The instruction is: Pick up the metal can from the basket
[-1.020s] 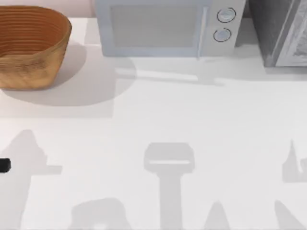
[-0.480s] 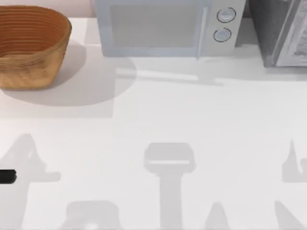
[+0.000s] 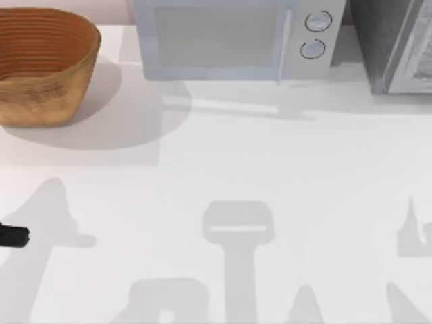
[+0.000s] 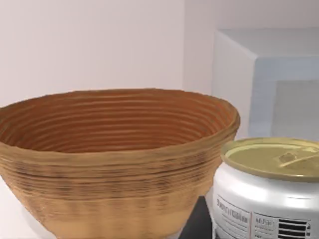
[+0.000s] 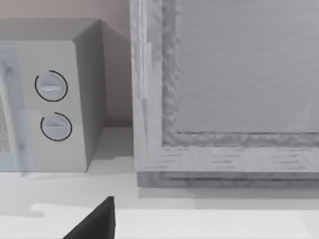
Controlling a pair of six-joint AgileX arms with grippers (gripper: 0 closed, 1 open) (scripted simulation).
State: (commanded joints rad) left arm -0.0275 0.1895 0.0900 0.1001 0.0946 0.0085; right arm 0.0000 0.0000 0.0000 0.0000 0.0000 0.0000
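sitting close before the left wrist camera, the metal can [image 4: 271,186] looks already clear of the basket [image 4: 109,164]; end effector grip unclear.

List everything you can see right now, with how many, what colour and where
basket: one, orange-brown wicker, far left of the table
metal can: one, silver-white with a gold top, close to the left wrist camera, outside the basket and beside it
microwave: one, pale grey, far middle of the table
grey cabinet: one, far right
table: one, white
left gripper: one, black, at the table's left edge
right gripper: one, dark, facing the cabinet
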